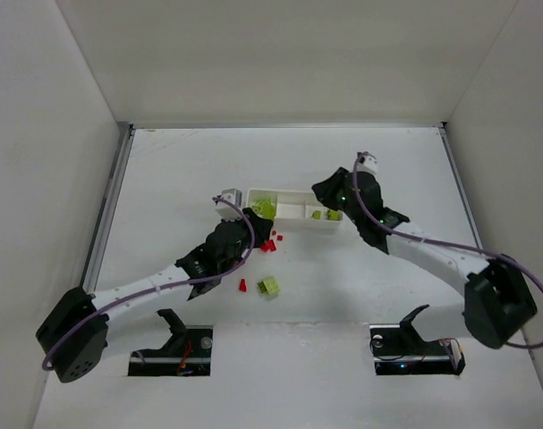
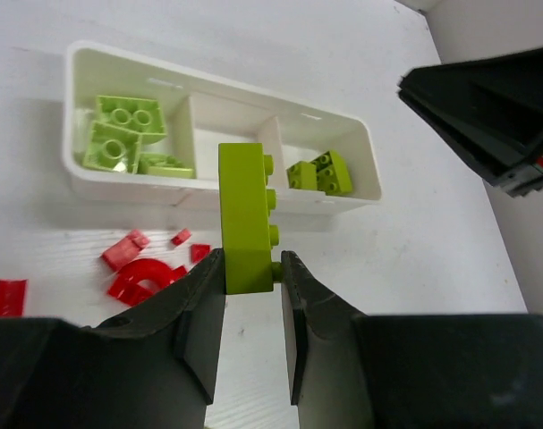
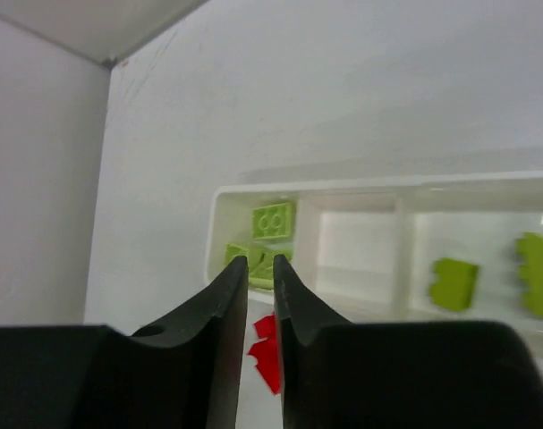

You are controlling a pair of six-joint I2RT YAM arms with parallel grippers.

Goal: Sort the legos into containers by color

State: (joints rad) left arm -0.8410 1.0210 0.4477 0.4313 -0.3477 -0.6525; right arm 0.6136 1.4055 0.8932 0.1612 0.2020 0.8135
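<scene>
Lime-green studded plastic brick [image 2: 247, 219]: light, rigid, slick-sided. Left tool [image 2: 253, 268] is pinching its lower end between the studded face and the opposite side, holding it upright over the surface, nr the long white three-compartment plastic tray [image 2: 101, 183]. Right tool [image 3: 260, 268] is hovering by the tray, jaws almost together, empty.

Bright, even light from overhead fills the white enclosure, and the arms cast only soft, short shadows on the counter [image 1: 164, 179]. The top view is sharp but small. In the left wrist view the lime brick [image 2: 244, 214] is crisp, and small glints sit on the rim of the tray [image 2: 71, 107]. The right wrist view is hazy and washed out. There the tray's lime pieces [image 3: 453, 283] are blurred, and glare shows at the right edge.
</scene>
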